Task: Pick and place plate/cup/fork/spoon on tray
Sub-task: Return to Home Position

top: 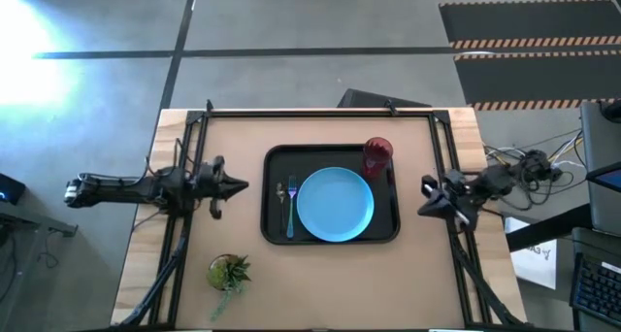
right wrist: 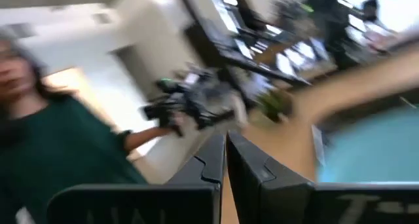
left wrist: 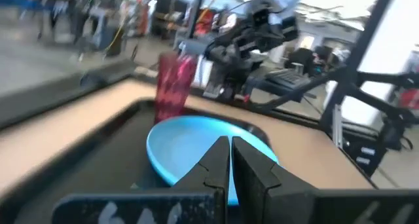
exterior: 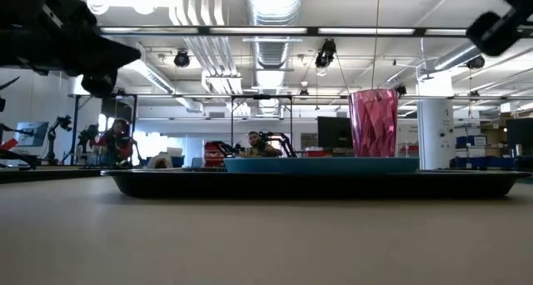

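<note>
Overhead, the black tray is seen in the middle of the wooden table, and all four pieces of tableware are found inside it. The light-blue plate is laid at the tray's centre. The red cup is stood upright in the corner of the tray on the right arm's side, by the far edge of the table, just beside the plate. The fork is laid lengthwise next to the plate on the left arm's side, and the small dark spoon is placed just outside the fork. The left gripper is held over bare table beside the tray with its fingers pressed together and nothing between them. The right gripper is held off the opposite side of the tray, likewise closed and empty. A small potted plant is set near the table's front edge, well apart from the tray.

From table height, the tray is shown as a low dark band, with the plate resting in it and the cup rising above the plate's rim.

Through the left wrist camera, the closed fingers are pointed toward the plate, with the cup behind it.

Through the right wrist camera, the fingers are seen shut; the plate is blurred at one side, and a person in a green top is visible beyond the table.
</note>
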Robot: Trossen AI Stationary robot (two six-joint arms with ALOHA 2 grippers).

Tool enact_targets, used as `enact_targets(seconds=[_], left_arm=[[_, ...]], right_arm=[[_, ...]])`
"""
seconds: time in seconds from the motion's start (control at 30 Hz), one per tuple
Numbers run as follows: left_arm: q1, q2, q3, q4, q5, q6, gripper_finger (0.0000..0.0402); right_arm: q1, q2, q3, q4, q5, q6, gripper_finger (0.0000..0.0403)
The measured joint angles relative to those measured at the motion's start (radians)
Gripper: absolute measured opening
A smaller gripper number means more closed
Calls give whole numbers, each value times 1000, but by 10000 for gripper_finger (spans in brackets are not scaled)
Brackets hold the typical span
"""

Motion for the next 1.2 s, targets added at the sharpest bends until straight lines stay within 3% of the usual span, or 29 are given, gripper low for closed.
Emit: enact_targets(seconds=[0.17,0.33,0.57,0.83,1.03,1.2], left_arm=[[0,-17,7,77,53,149,0],[0,-23,5,83,89,217,0],[-1,-22,-1,83,222,302,0],[-1,-20,-6,81,228,323,0],[0,-20,-7,81,228,322,0],[0,-22,-7,82,227,319,0]], right_arm=[[0,0,-41,158,-124,-120,9],[0,0,-117,244,-137,-126,9],[0,-1,-243,450,-213,-140,9],[0,1,-245,363,-203,-233,9],[0,23,-236,166,-44,-233,9],[0,85,-233,155,-42,-327,9]])
